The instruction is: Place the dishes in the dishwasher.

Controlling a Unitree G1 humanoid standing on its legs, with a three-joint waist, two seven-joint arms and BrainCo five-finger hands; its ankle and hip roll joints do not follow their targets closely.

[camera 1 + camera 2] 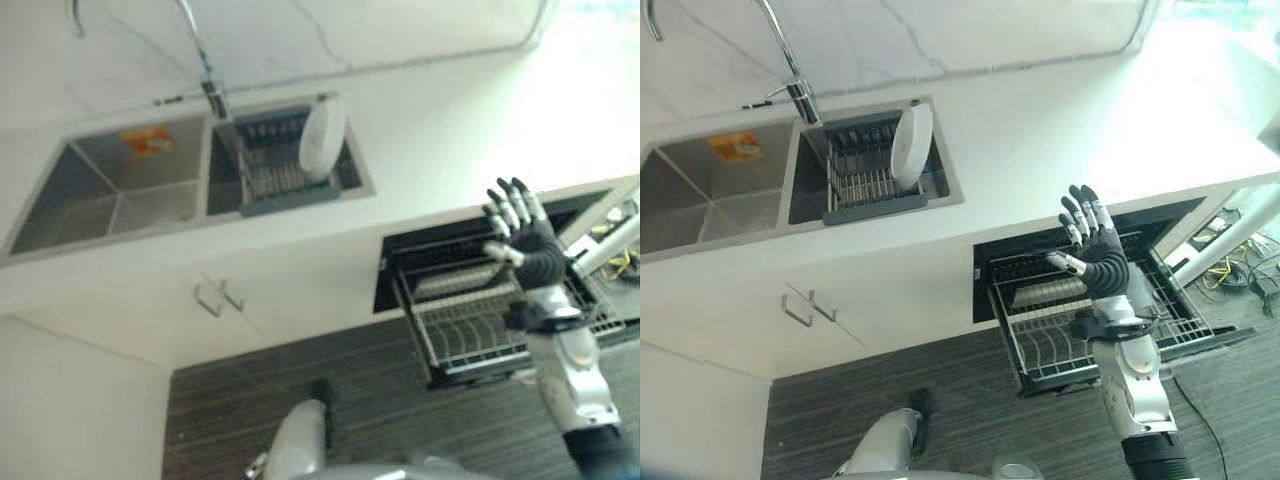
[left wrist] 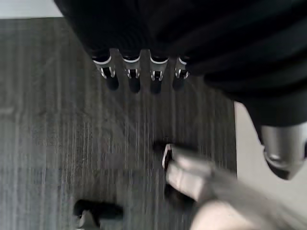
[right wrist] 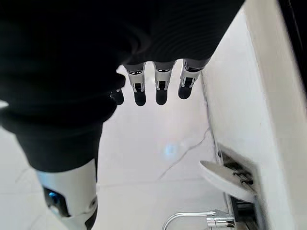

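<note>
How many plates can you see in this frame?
1. A white plate stands on edge in the dark rack inside the sink's right basin. The pulled-out dishwasher rack looks empty, though the raised right hand hides part of it.

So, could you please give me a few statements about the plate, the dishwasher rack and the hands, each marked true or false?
1. A white plate stands on edge in the sink rack. True.
2. The right hand grips the plate. False: it is raised, open and empty, above the dishwasher rack.
3. The dishwasher rack is pulled out. True.
4. The dishwasher rack is full of plates. False: no dishes are visible in it.
5. The left hand holds a cup. False: its fingers are straight, over the dark floor.
</note>
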